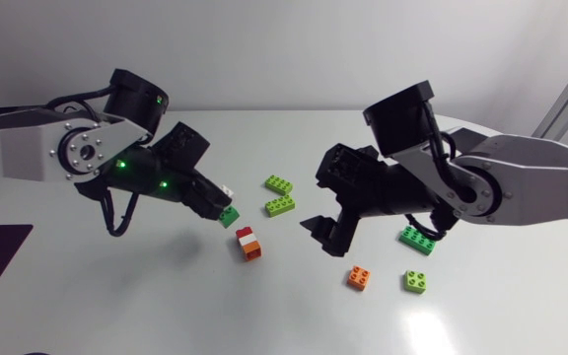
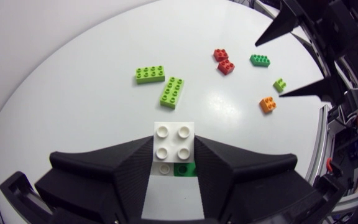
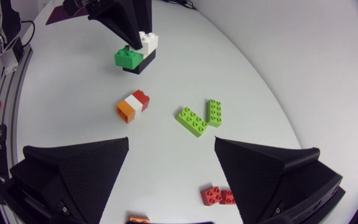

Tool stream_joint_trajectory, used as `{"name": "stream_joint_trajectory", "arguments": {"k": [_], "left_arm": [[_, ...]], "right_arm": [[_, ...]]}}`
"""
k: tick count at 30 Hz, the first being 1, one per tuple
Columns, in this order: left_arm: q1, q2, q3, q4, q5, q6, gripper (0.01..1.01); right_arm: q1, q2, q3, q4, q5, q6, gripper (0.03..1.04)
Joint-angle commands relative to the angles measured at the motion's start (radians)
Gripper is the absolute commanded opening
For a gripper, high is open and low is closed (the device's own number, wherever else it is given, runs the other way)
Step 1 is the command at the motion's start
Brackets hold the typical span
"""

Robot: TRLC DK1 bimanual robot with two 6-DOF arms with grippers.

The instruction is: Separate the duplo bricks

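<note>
— What do we have in hand?
— Our left gripper point(image 1: 220, 207) is clamped on a white-and-green brick stack point(image 2: 174, 140). The white four-stud block sits between both wedge fingers, with a darker green block joined to it at the fingertips. We hold it left of the table's middle.

— And our other tool?
— Our right gripper point(image 3: 171, 142) stands wide apart with nothing between its fingers, right of the middle.

— Which bricks lie loose?
— A red, white and orange stack point(image 1: 248, 244) lies on its side just near and right of the held one. Farther off, a pair of long lime bricks point(image 1: 281, 205) sit close together at an angle. To the right we see a dark green brick point(image 1: 418, 239), an orange brick point(image 1: 359, 278) and a small lime brick point(image 1: 416, 282), all apart from each other. Red bricks point(image 3: 216, 196) lie below our right gripper.

— What about the surface?
— The table point(image 1: 166, 306) is white and smooth, with a bright glare at its near right. Every brick is hard, shiny plastic with round studs.
</note>
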Motion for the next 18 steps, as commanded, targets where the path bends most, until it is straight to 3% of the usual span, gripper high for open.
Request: {"name": "stream_joint_trajectory", "arguments": {"k": [1, 9, 18], "left_arm": [[-0.007, -0.012, 0.046, 0.004, 0.022, -0.106, 0.331], [-0.027, 0.012, 0.115, 0.013, 0.132, -0.265, 0.331], [-0.041, 0.012, 0.118, 0.099, 0.163, -0.346, 0.331]], "right_arm": [[0.03, -0.012, -0.023, 0.034, 0.028, 0.076, 0.97], [0.073, -0.001, -0.041, 0.146, 0.087, 0.171, 0.96], [0.103, -0.004, -0.061, 0.261, 0.12, 0.243, 0.93]]}}
